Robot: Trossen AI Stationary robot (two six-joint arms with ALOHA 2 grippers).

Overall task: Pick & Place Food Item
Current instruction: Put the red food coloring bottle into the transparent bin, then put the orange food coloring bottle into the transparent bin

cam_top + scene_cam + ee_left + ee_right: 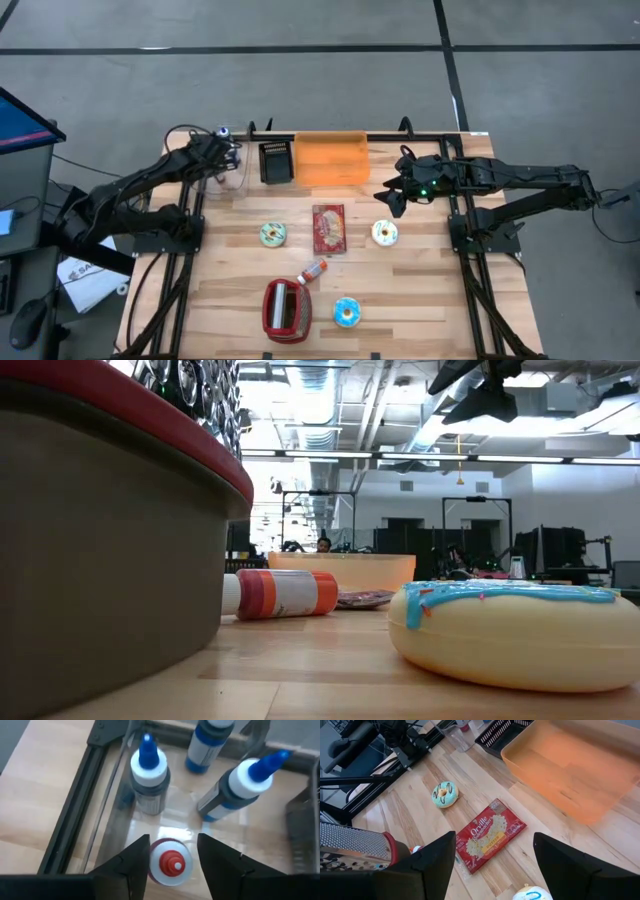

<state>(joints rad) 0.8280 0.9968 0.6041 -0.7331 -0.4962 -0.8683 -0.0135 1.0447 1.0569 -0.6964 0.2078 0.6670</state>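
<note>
Left gripper (172, 852) sits over the clear plastic bin (112, 805) at the table's far-left corner — jaws parted either side of a red-capped squeeze bottle (169, 862), not clamped. Right gripper (492, 852) hangs wide open, empty, to the right of the popcorn packet (490, 834). Risk: off-centre closing could tip the neighbouring blue-capped bottles (149, 777).

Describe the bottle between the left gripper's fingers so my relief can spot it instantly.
Start at the table's far left corner, where the left gripper hangs over a clear bin of bottles. It is the bottle between the fingers, the only one with a red nozzle; its neighbours have blue tips.
</note>
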